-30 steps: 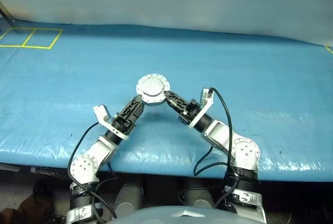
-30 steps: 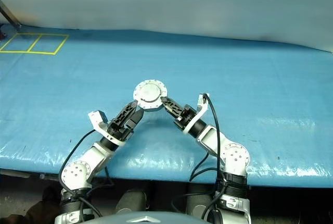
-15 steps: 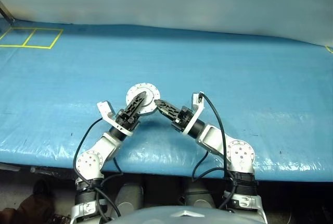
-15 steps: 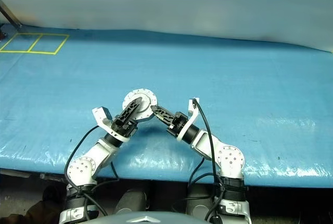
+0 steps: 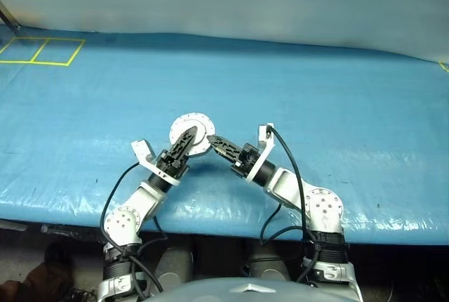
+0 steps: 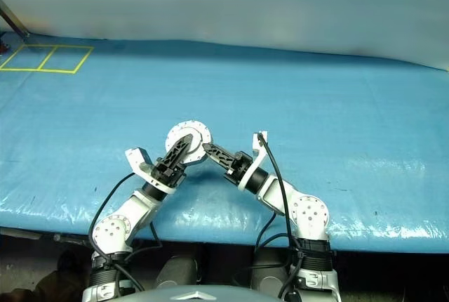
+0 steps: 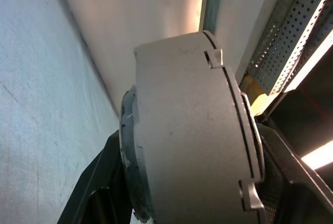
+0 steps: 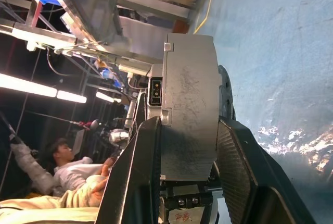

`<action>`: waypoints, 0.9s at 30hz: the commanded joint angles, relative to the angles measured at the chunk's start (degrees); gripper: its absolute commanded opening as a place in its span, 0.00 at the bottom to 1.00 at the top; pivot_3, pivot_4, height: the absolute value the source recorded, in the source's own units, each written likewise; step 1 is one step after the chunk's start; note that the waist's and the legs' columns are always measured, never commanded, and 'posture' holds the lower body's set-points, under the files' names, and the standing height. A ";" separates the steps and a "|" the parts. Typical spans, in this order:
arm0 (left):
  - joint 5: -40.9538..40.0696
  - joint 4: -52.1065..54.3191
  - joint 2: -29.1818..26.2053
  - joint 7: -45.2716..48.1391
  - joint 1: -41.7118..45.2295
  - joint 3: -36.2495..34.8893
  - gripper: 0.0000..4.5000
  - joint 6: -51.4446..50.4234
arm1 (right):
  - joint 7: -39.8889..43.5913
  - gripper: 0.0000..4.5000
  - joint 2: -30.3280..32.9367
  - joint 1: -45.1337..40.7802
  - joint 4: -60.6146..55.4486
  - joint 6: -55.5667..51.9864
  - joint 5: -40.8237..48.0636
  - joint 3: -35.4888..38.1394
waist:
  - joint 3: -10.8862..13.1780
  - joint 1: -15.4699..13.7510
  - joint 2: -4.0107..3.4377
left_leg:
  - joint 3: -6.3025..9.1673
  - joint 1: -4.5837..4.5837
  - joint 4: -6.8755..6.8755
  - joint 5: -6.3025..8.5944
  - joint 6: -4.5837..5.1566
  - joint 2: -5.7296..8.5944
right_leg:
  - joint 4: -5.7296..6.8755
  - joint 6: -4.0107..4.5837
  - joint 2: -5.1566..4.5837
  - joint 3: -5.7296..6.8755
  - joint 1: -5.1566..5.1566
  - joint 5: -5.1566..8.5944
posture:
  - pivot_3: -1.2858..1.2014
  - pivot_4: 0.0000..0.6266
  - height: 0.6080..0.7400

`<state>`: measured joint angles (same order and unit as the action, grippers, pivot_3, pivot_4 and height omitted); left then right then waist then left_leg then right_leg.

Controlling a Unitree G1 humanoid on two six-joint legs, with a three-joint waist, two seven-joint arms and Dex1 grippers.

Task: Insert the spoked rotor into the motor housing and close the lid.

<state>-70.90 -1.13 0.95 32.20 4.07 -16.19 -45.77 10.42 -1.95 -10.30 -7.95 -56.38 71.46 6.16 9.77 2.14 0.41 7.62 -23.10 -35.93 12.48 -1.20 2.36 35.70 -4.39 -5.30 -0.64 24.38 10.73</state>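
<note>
Now, motor housing (image 5: 191, 133): held up over the blue table (image 5: 337, 105).
Left gripper (image 5: 184, 139): squeezing the motor housing.
Right gripper (image 5: 216, 143): squeezing it too.

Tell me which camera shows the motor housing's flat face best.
The left eye view: the motor housing turns its round, hole-ringed face toward it, partly crossed by the left gripper. Both wrist views show just its grey side wall, edge-on between the fingers.

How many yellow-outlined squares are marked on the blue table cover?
2, side by side at the far left corner of the blue cover: one square, the other. The frame edge may hide more.
</note>
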 commanded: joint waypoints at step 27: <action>22.51 -22.32 -2.70 -30.13 19.60 -15.84 0.58 35.36 | 1.49 0.77 0.33 1.19 -5.26 13.38 -9.98 1.78 | 0.04 0.03 0.17 | -0.02 0.19 -0.08 -0.01 -0.01 0.02 | 0.05 -0.33 0.05 -0.07 -0.18 -0.23 | 0.52 0.24 1.00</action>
<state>-50.65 -22.04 -0.67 4.41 23.79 -31.36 -11.70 11.42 -1.27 -9.11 -10.79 -44.02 61.08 7.90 9.81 2.16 0.58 7.60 -22.80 -36.01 12.47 -1.21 2.37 35.75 -4.71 -5.25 -0.71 24.11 10.50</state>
